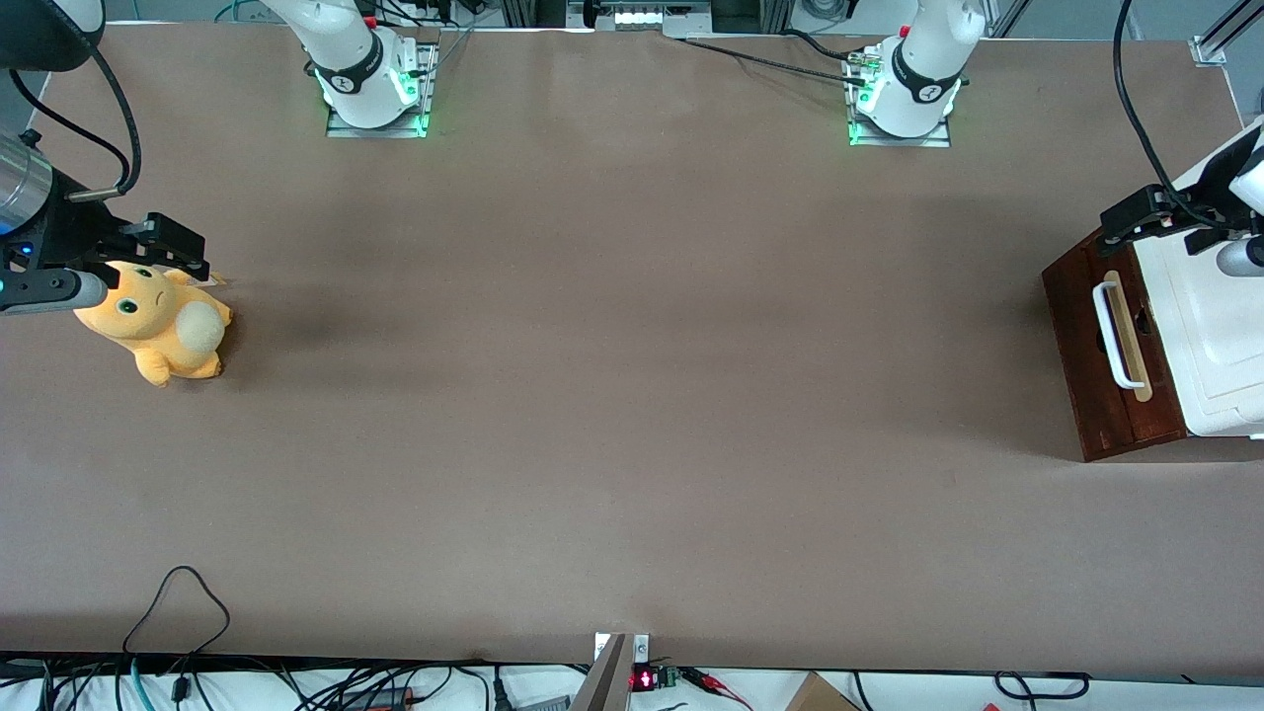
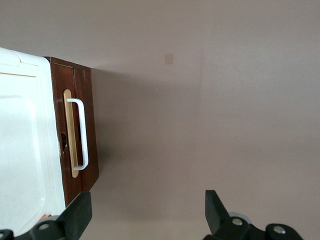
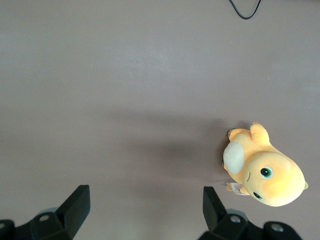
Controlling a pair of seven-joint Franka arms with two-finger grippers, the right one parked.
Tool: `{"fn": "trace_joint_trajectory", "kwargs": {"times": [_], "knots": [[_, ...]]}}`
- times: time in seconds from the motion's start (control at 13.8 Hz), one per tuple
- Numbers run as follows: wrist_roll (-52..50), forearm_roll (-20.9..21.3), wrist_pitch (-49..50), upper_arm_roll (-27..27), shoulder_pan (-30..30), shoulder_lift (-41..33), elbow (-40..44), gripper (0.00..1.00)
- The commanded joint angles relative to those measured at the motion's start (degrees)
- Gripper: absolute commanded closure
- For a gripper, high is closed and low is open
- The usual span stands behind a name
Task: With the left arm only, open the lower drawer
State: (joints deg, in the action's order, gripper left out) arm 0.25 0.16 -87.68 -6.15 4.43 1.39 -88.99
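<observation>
The lower drawer [image 1: 1074, 341] is a dark red-brown front with a white bar handle [image 1: 1112, 336] on a pale wood strip, at the working arm's end of the table. None of its interior shows. The left arm's gripper [image 1: 1138, 219] hangs above the cabinet's corner that lies farther from the front camera, touching nothing. In the left wrist view the gripper [image 2: 148, 202] is open with only bare table between its fingers. The drawer front [image 2: 91, 120] and handle [image 2: 83, 134] lie off to one side of it.
The white moulded cabinet top [image 1: 1210, 326] [image 2: 22, 150] covers the cabinet. An orange plush toy [image 1: 163, 326] [image 3: 262, 170] lies toward the parked arm's end. Cables [image 1: 178, 607] trail over the table edge nearest the front camera.
</observation>
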Motion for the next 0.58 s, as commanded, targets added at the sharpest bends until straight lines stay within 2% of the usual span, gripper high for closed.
{"fn": "trace_joint_trajectory", "kwargs": {"times": [0.0,0.07,0.51], "knots": [[1.4,-2.0,1.7,-0.7,0.2,1.2,2.2,0.0],[1.4,-3.4,1.8,-0.8,0.1,1.2,2.0,0.0],[1.7,-3.6,1.8,-0.9,-0.2,1.9,1.5,0.0]]}}
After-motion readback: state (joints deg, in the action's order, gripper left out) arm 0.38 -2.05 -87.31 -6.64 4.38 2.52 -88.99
